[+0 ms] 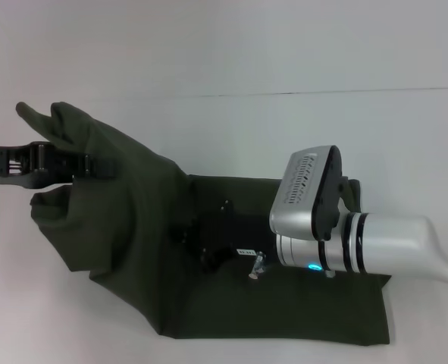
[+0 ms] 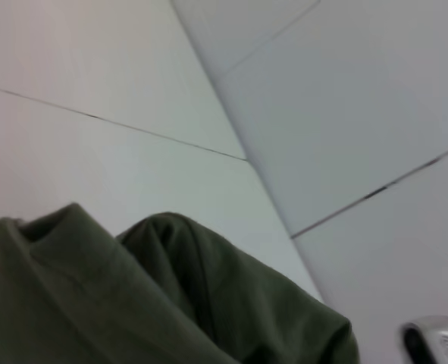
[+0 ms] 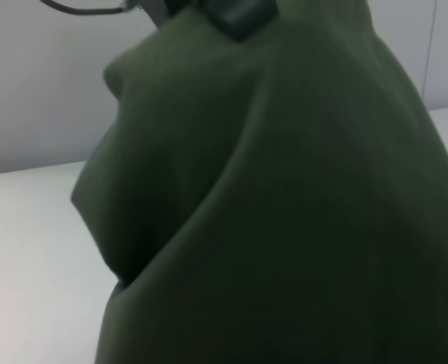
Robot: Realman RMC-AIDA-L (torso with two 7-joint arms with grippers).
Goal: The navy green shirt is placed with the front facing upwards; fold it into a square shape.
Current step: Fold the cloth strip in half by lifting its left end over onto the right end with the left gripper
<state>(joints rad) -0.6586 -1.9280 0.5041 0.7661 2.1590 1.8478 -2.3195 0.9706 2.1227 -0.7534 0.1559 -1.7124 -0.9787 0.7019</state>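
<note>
The left gripper has its jaws pinched on the dark green shirt, limp cloth sagging beneath; right gripper jaws' state unclear.

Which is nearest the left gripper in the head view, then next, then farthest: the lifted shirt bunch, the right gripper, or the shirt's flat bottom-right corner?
1. Lifted shirt bunch, in the left gripper at far left.
2. Right gripper, mid-shirt, low on the cloth.
3. Flat shirt corner, lower right, on the table.

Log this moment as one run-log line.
left gripper: shut on shirt, lifting its left side | right gripper: low on shirt middle | fold: unfinished
</note>
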